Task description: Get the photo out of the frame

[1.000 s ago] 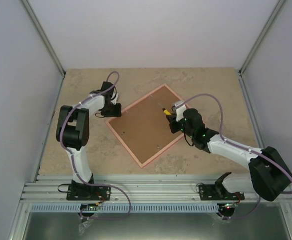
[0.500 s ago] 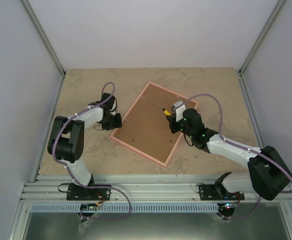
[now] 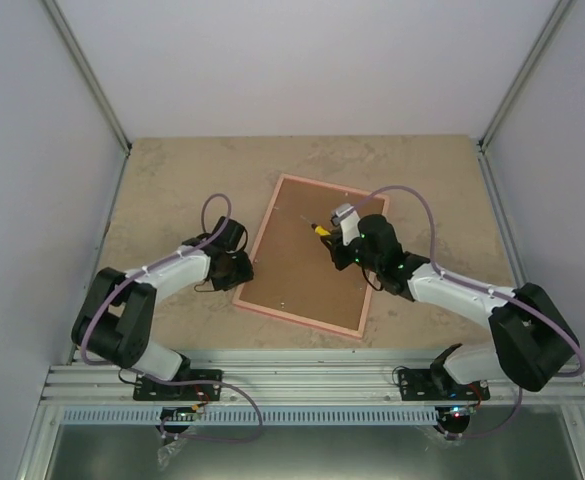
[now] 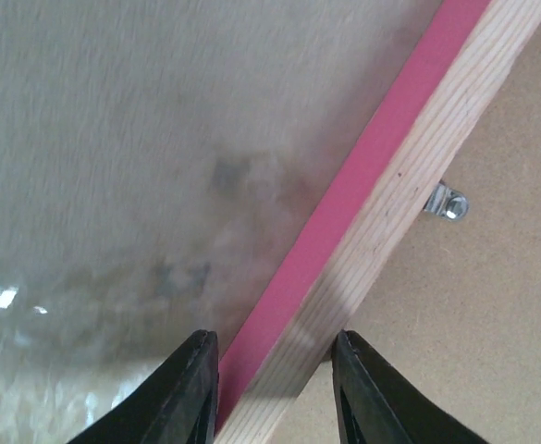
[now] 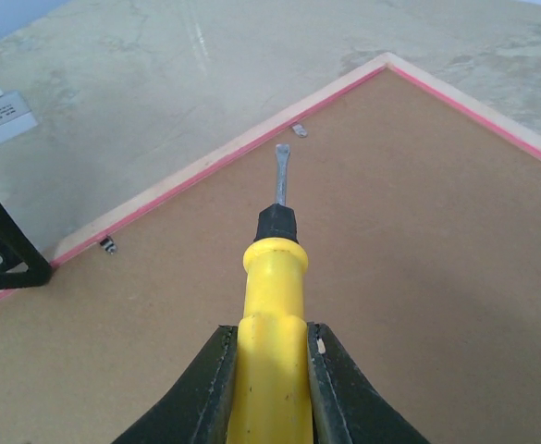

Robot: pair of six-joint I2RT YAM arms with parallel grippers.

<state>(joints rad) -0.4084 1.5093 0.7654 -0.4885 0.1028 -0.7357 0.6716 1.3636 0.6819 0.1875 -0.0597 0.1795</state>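
One frame (image 3: pixel 307 270) lies face down mid-table (image 3: pixel 162 180), slightly skewed, its brown fibreboard back up, bordered by a pale wood rail with a pink outer edge. Two small metal clips (image 5: pixel 299 129) sit along its far-left rail. The left gripper (image 4: pixel 272 342) clamps the frame's left rail. The right gripper (image 5: pixel 270 342) grips one yellow-handled screwdriver (image 5: pixel 275 277), whose blade is over the board near a clip.

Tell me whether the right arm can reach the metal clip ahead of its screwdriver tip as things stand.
Probably yes. The right gripper holds the screwdriver with its blade aimed at the clip, only bare backing board between them; the left gripper clamps the frame edge elsewhere.
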